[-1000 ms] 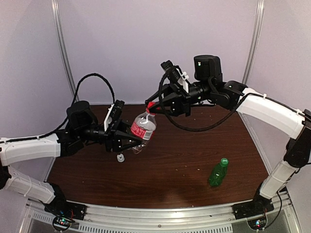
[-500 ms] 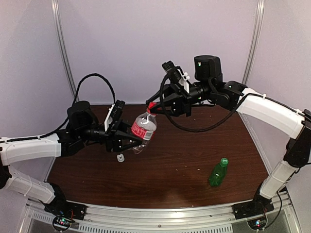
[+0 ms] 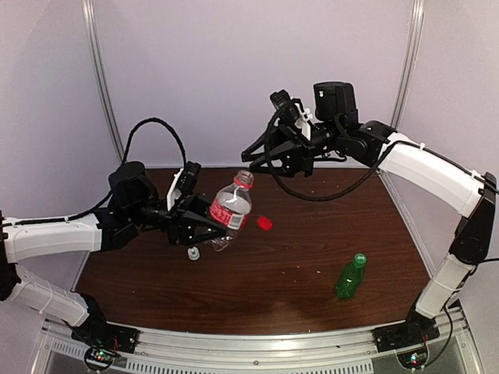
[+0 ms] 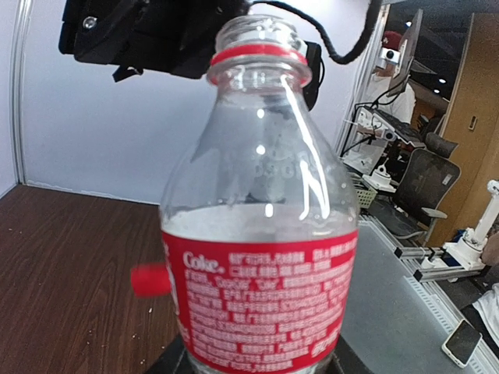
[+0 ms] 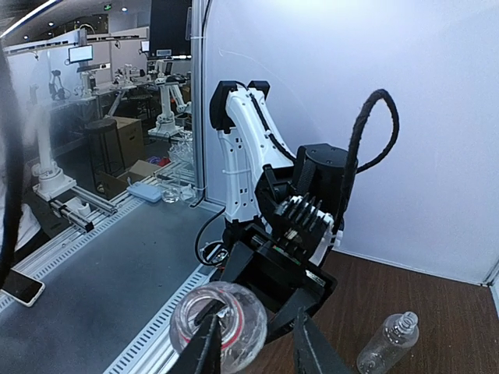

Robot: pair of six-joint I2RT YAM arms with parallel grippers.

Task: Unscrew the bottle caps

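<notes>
My left gripper is shut on a clear Coke bottle with a red label, held tilted above the table. Its mouth is bare, with only a red ring below it. The round red cap is off and shows blurred just right of the bottle, in mid-air. My right gripper hangs above the bottle's mouth, open with nothing between its fingers. A green bottle lies at the front right with its green cap on.
A small clear bottle lies on the brown table under my left arm, also seen from above. Grey walls close the back and sides. A metal rail runs along the near edge.
The right gripper has opened and lifted up and to the right, away from the bottle's neck. The red cap has left the bottle and dropped to its right.
</notes>
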